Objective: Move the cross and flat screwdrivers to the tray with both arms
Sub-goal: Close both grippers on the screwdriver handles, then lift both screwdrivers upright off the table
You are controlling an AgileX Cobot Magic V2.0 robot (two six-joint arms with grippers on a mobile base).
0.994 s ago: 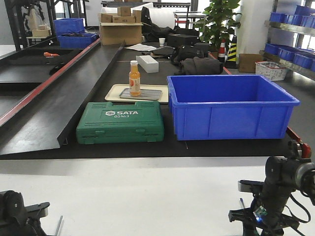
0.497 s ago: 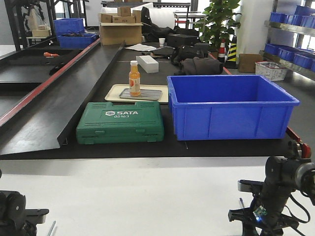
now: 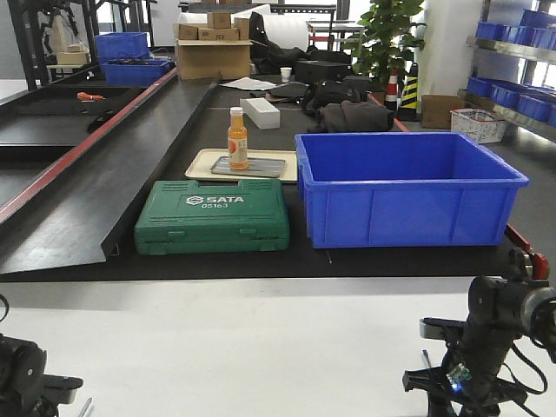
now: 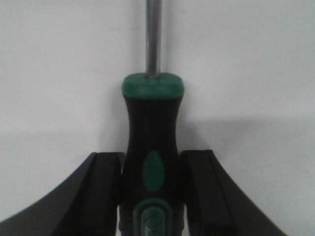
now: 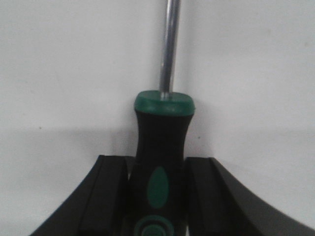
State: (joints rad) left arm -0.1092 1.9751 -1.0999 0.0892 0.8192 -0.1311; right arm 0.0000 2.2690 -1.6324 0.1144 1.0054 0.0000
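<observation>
Left hand [image 4: 153,158] is seen clenched on the left screwdriver [image 4: 152,128], with black fingers [image 4: 103,191] pressed against both sides of the black handle at the green oval patch. The green collar and thin dark shaft are pointed away from the wrist camera over the white table [image 4: 59,73]. The tip is cut off by the frame edge, so cross or flat cannot be told. Right hand [image 5: 160,163] is likewise clamped on the right screwdriver [image 5: 162,132], gripped at the handle on both sides. Its shiny shaft runs up out of frame and the tip type cannot be told. Whether either tool is lifted off the table cannot be told. In the front view the left arm [image 3: 22,382] is seen low in the bottom-left corner and the right arm [image 3: 491,339] low at bottom right, both over the white table. The grey tray [image 3: 261,167] is located well apart from both hands, further back on the black table [image 3: 130,174], set inside a cream tray [image 3: 198,162]. An orange bottle [image 3: 237,139] is stood upright on the grey tray's left end. A green tool case [image 3: 213,217] is placed in front of the trays, with a blue bin [image 3: 404,195] just to its right.
</observation>
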